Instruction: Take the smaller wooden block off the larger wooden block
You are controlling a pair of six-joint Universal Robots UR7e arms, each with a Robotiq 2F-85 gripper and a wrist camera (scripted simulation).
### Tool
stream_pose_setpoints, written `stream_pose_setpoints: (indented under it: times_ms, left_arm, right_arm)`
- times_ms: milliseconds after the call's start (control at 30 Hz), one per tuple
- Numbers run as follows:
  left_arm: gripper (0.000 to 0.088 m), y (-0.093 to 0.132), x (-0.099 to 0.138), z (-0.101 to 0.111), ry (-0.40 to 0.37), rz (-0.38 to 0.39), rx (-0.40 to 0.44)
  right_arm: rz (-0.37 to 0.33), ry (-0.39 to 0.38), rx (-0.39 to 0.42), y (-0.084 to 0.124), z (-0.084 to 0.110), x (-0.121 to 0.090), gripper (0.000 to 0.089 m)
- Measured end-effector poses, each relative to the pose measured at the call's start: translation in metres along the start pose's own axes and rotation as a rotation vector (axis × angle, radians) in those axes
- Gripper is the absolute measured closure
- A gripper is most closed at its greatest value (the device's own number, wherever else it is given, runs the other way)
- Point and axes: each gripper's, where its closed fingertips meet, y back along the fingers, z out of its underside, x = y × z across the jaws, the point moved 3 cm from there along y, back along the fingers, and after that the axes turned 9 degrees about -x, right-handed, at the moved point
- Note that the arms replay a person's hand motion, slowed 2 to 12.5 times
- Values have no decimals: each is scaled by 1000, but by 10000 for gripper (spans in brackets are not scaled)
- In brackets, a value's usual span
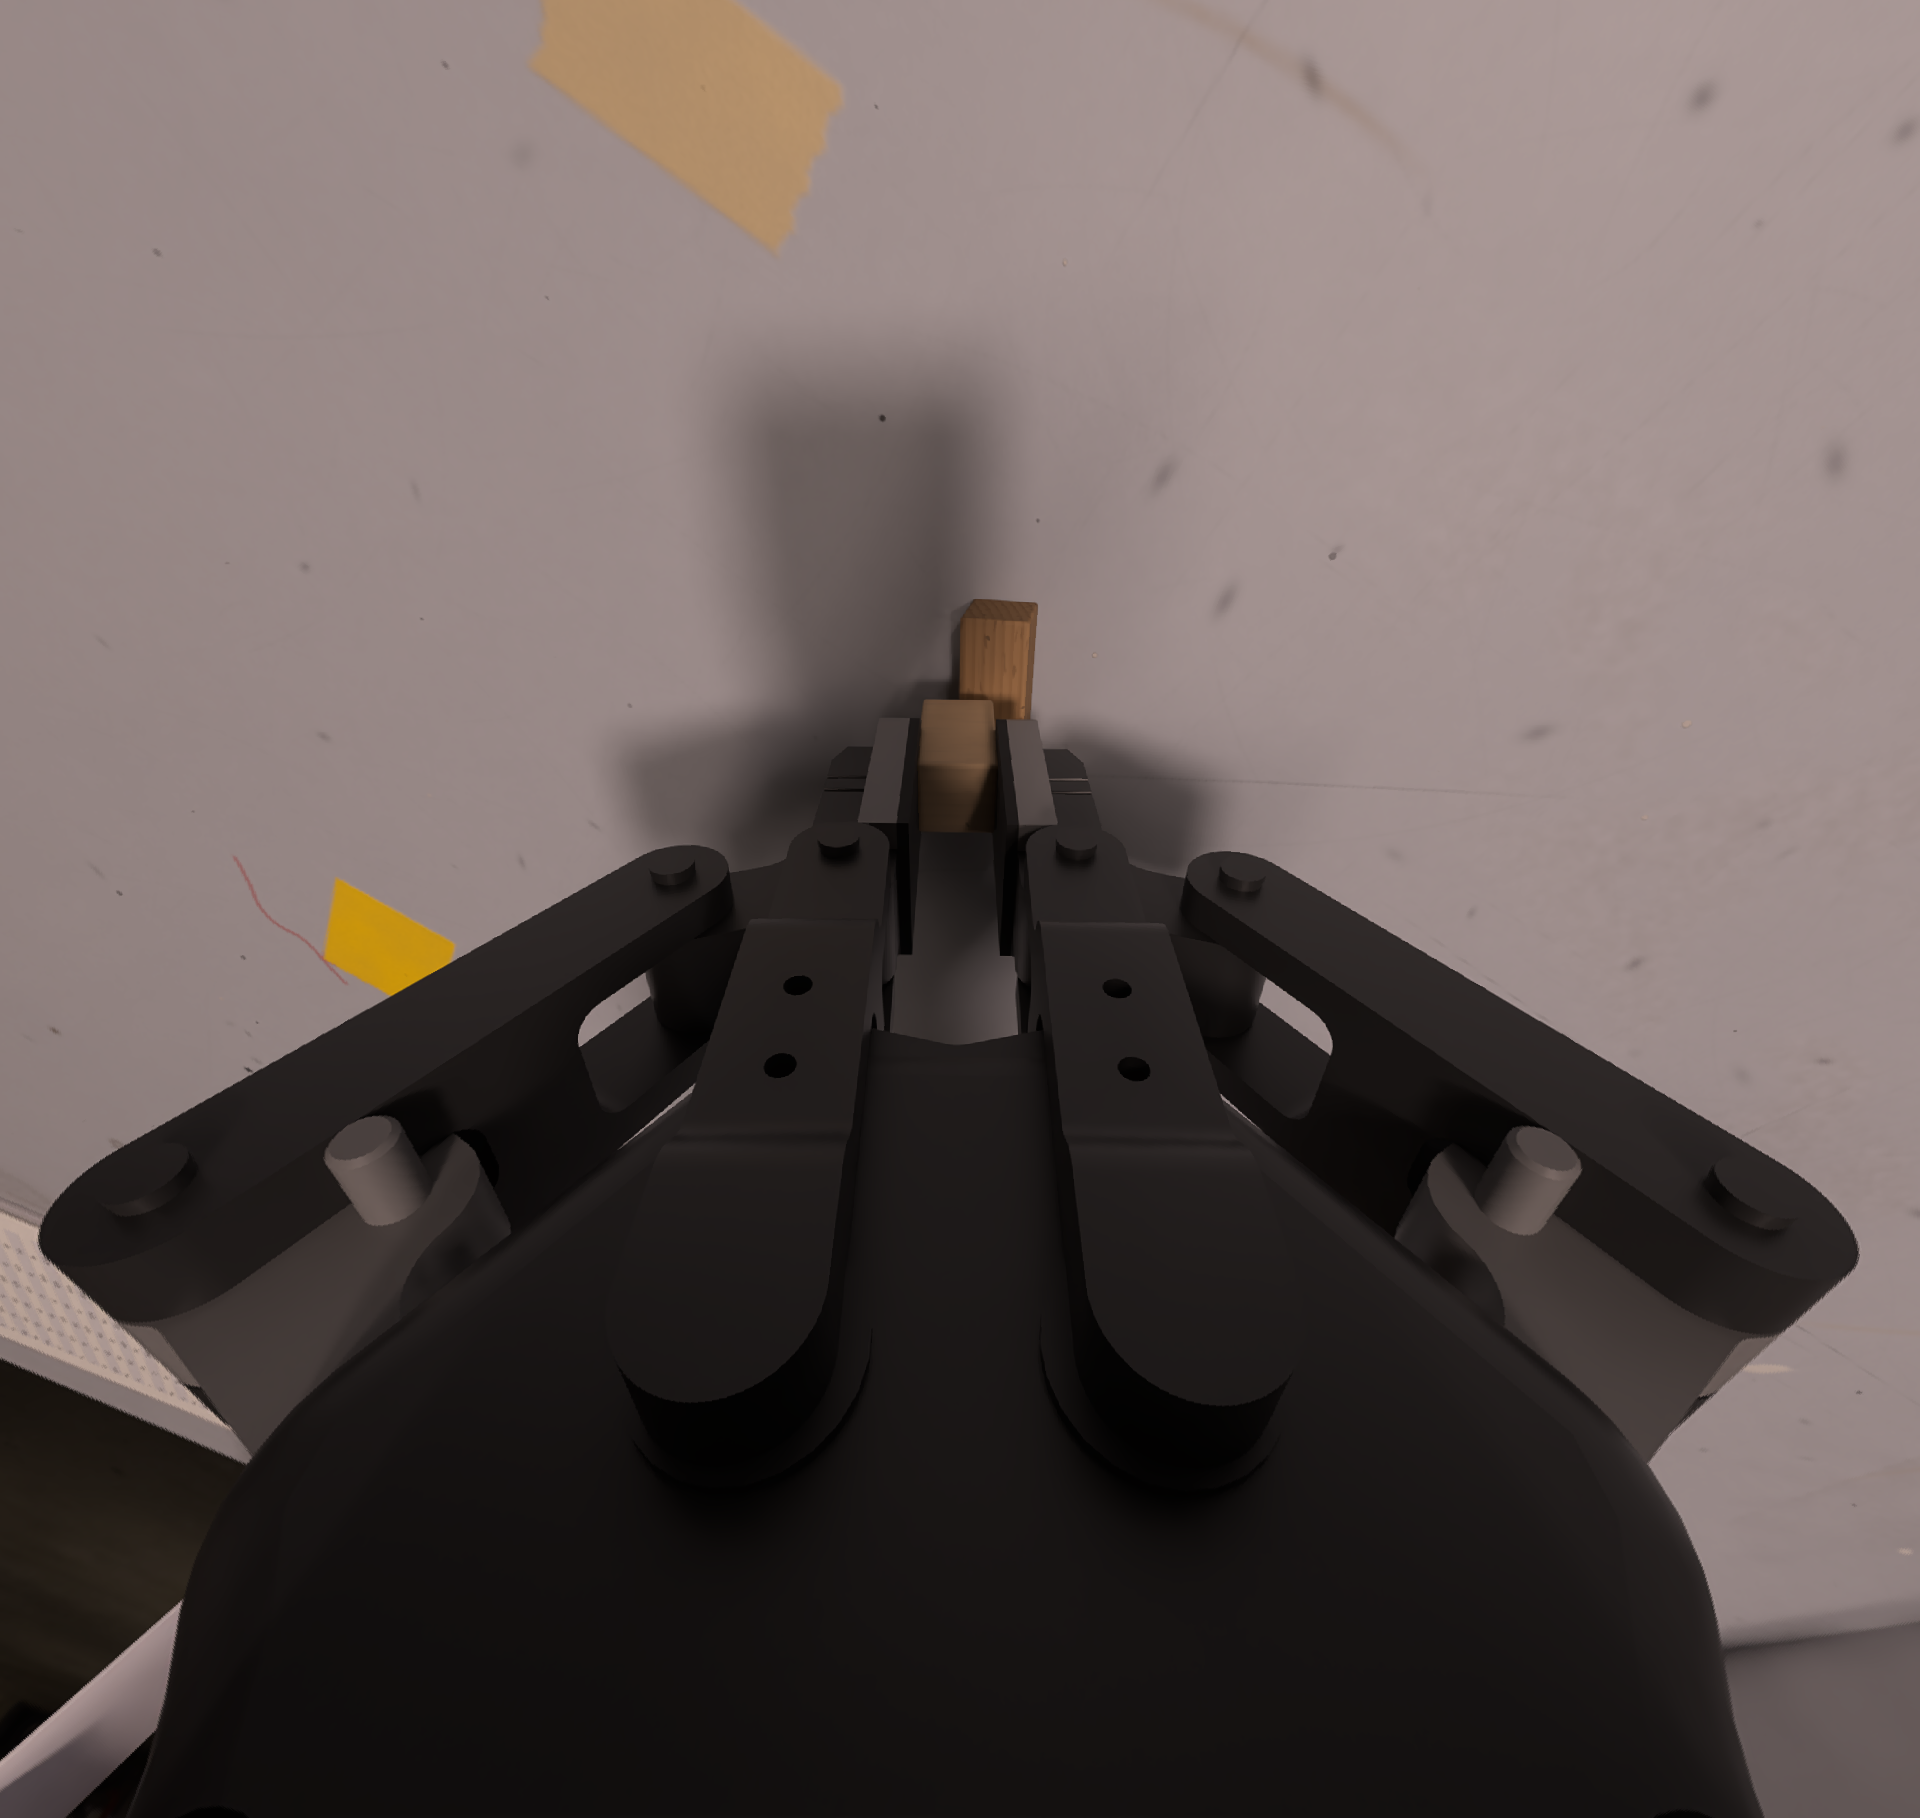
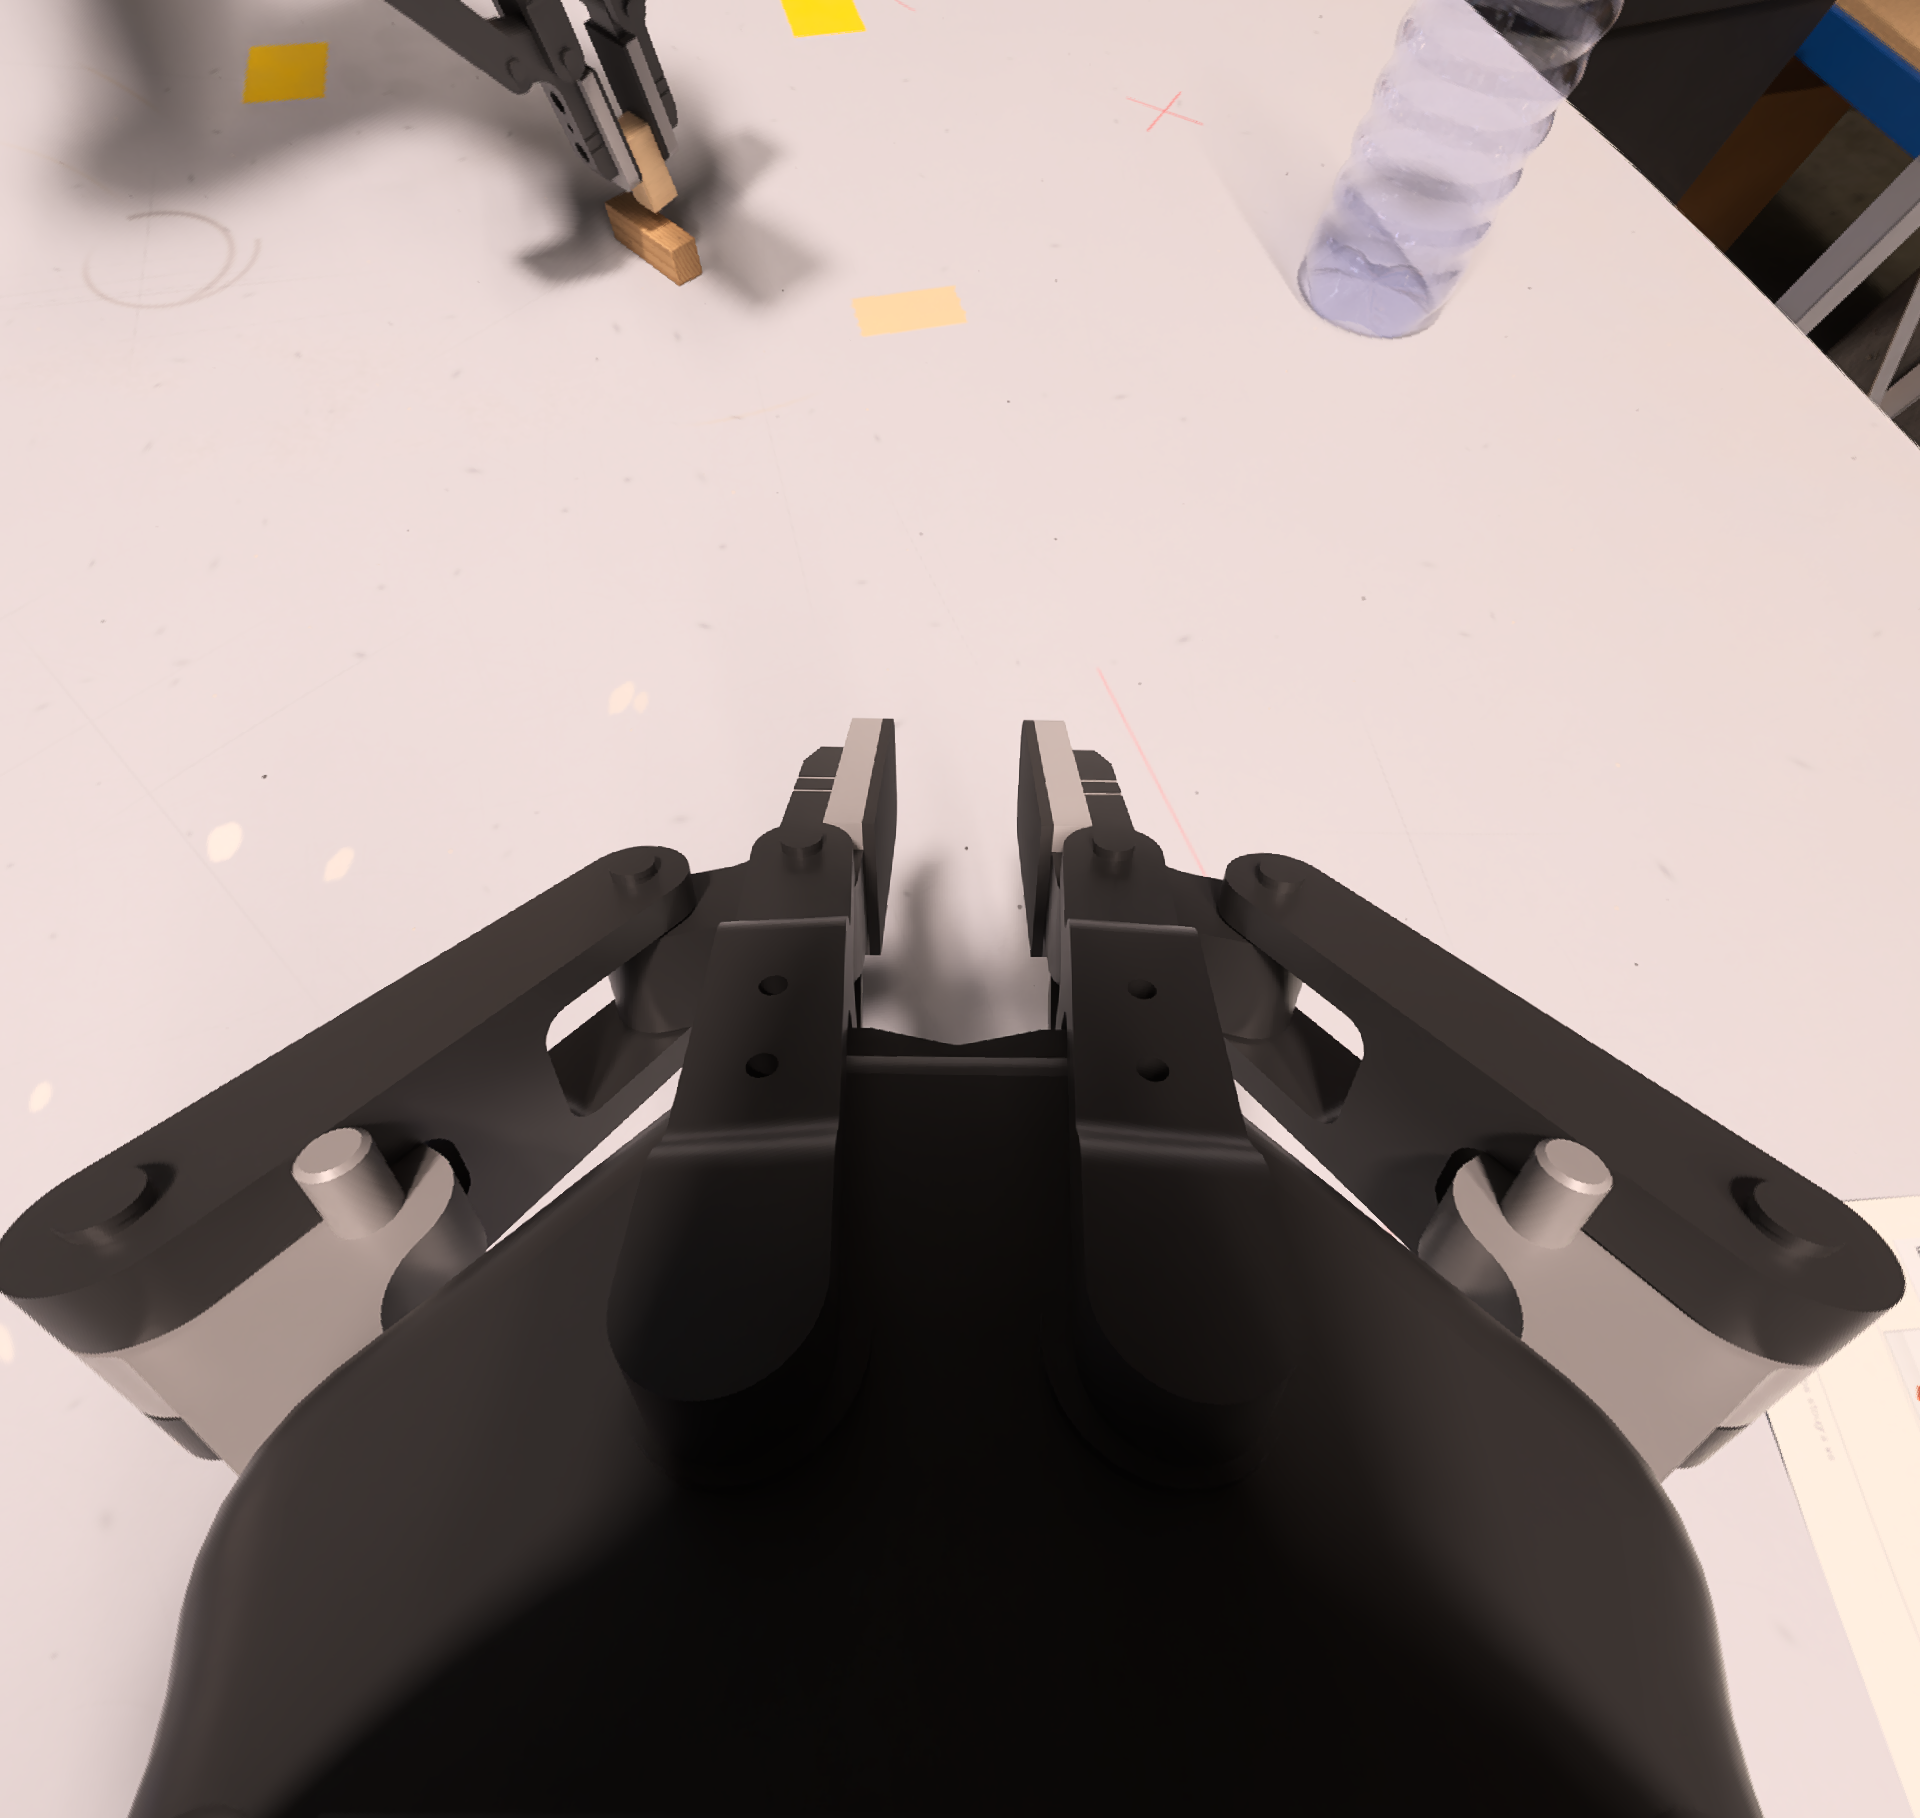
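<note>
The left hand (image 1: 956, 766), a black two-finger linkage, was closed on the smaller wooden block (image 1: 954, 760), a pale rectangular piece pinched between the two flat finger pads (image 1: 891, 771). In the right wrist view the same left hand (image 2: 629, 147) reached down at a slant from the far left, and the smaller wooden block (image 2: 646, 163) sat tilted in its grip, its lower end at, or just above, the far end of the larger wooden block (image 2: 655, 236); whether the two touched could not be told. The larger wooden block (image 1: 997, 667), a light-brown rectangular bar, lay flat on the pale grey counter (image 2: 935, 521), within the dark shadow cast by the left arm.

The right hand (image 2: 956, 781), of the same black build, hung over bare counter in the near middle of the scene, well apart from both blocks. Its fingers (image 2: 868, 781) stood apart with nothing between them.

A clear ribbed plastic bottle (image 2: 1444, 147) stood upright near the far right edge of the counter. Two bright yellow square patches (image 2: 286, 69) (image 2: 821, 12) and one tan rectangular tape patch (image 2: 909, 310) marked the counter around the blocks. From the left wrist, the tan rectangular tape patch (image 1: 691, 69) appeared at the far left and one yellow patch (image 1: 384, 935) at the near left. A white sheet of paper (image 2: 1860, 1456) lay at the near right edge.
</note>
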Motion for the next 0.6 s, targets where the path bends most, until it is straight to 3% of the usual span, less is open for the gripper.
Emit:
stream_pose_setpoints:
  times_ms: [600]
  left_arm:
    - [757, 41, -23, 1, 118, -69, 265]
  right_arm:
    - [-5, -8, 9, 1, 0, 1, 680]
